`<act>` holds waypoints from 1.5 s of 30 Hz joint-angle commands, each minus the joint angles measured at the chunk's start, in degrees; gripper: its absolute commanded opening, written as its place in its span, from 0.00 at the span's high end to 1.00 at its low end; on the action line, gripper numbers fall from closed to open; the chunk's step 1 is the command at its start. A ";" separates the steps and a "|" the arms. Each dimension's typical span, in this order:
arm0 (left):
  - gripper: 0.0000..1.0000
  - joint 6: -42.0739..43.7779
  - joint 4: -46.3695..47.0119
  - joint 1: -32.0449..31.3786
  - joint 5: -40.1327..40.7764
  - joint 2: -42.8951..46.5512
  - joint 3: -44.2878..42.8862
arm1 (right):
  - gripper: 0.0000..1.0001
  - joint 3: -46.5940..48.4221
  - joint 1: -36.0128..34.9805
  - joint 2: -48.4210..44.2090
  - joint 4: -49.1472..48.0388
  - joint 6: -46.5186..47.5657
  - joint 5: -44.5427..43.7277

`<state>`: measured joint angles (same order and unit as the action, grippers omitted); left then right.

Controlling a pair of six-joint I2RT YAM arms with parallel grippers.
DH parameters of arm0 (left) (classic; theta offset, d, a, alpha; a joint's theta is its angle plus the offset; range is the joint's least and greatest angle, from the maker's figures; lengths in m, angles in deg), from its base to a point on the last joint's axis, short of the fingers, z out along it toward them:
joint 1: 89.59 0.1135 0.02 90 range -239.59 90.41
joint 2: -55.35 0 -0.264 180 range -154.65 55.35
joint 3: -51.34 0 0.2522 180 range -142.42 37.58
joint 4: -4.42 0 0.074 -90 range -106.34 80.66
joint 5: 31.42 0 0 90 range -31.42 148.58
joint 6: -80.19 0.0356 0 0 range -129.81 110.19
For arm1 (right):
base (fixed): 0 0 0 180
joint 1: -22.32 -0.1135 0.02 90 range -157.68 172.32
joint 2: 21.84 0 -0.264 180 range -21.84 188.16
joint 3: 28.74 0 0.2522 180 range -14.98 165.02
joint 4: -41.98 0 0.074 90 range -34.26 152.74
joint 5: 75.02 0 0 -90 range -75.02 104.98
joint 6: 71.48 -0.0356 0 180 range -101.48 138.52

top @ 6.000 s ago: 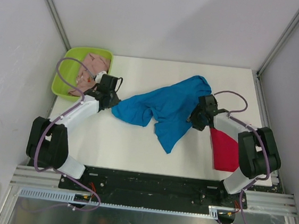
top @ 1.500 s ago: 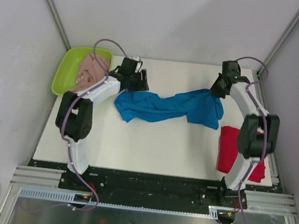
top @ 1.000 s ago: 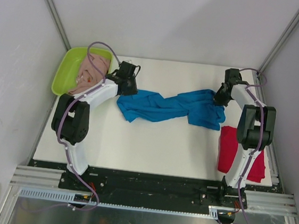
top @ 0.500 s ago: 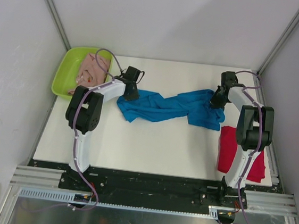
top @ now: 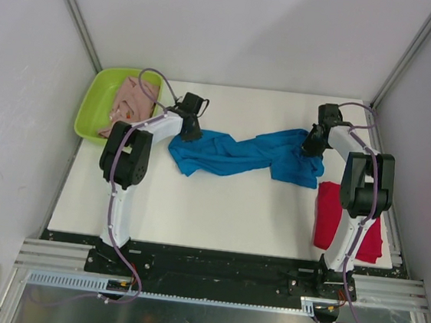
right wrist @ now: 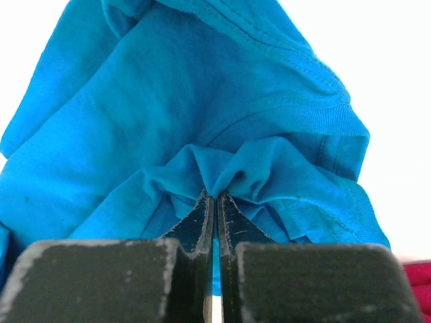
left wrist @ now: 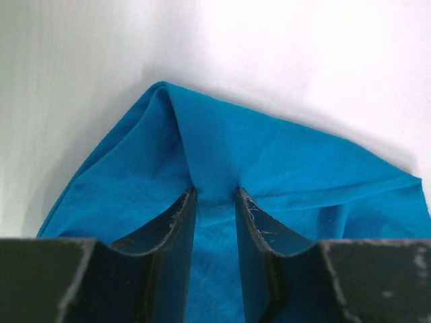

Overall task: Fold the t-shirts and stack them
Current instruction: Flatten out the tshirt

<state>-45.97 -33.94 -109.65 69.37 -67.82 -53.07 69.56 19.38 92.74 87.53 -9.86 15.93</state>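
On the white table [top: 218,208] the blue t-shirt [top: 235,154] lies twisted into a rope across the far half, the red t-shirt [top: 325,215] lies flat at the right edge, and the pink t-shirt [top: 129,98] is crumpled in the lime-green tray [top: 89,113] at the far left corner. Only the right end of the blue t-shirt is held: the left gripper [left wrist: 214,198] is still closing its part-spread jaws around a ridge of cloth, and the right gripper [right wrist: 215,195] is pinched tight on a bunched fold.
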 commanded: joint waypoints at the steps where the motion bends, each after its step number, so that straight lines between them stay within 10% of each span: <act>1: 0.66 -1.07 0.72 0.24 0.72 -0.54 -2.36 | 1.00 -0.11 -0.38 -2.78 -0.88 0.70 1.50; 24: 1.00 1.19 0.77 2.06 2.29 14.19 -2.84 | 1.00 1.46 1.72 -6.33 -0.27 -0.01 0.84; 45: 1.00 3.61 -0.30 4.39 5.68 67.50 17.48 | 1.00 0.66 8.15 -48.27 13.52 -3.02 2.63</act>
<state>-42.59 -34.57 -105.84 72.26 -6.30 -36.94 69.36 23.97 50.62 97.36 -11.94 16.70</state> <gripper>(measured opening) 0.006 0.020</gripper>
